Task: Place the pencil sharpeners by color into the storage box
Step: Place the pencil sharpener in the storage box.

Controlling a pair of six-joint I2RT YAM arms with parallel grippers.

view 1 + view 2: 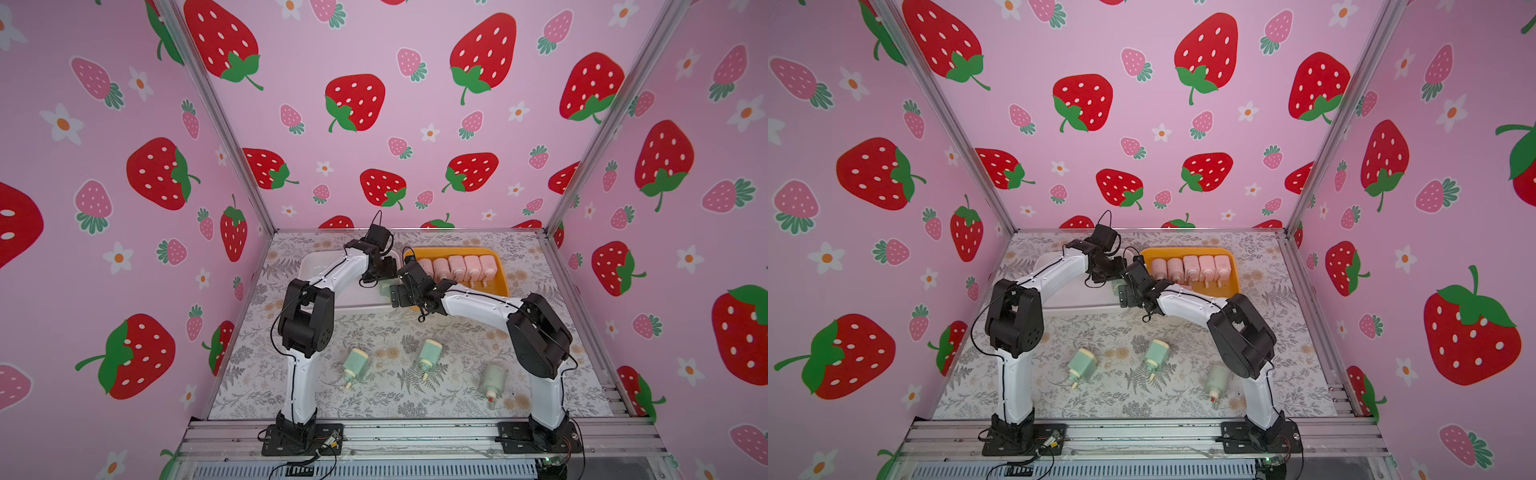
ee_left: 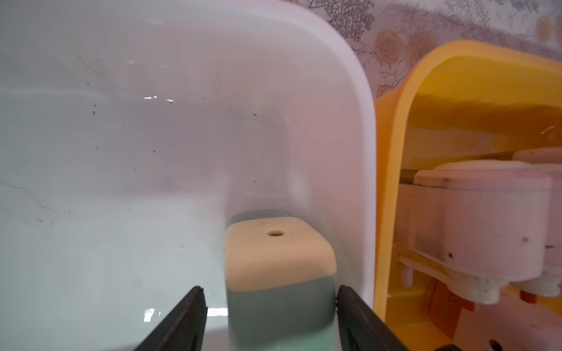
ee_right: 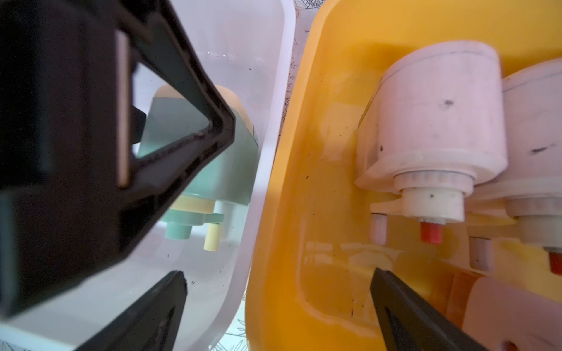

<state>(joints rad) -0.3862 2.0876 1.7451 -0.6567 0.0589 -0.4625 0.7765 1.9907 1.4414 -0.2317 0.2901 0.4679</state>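
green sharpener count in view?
4 green sharpeners. Three on the table: left, central, right. Fourth in the white bin, between the left gripper's jaws. Part of the bin is hidden.

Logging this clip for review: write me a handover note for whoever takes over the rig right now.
Left tool open, straddling a green sharpener resting in the white bin. Right tool open, empty, above the bins' shared edge.
Done: at least five pink sharpeners in the yellow bin, one green in white.
To do: three green sharpeners on the table go into the white bin.
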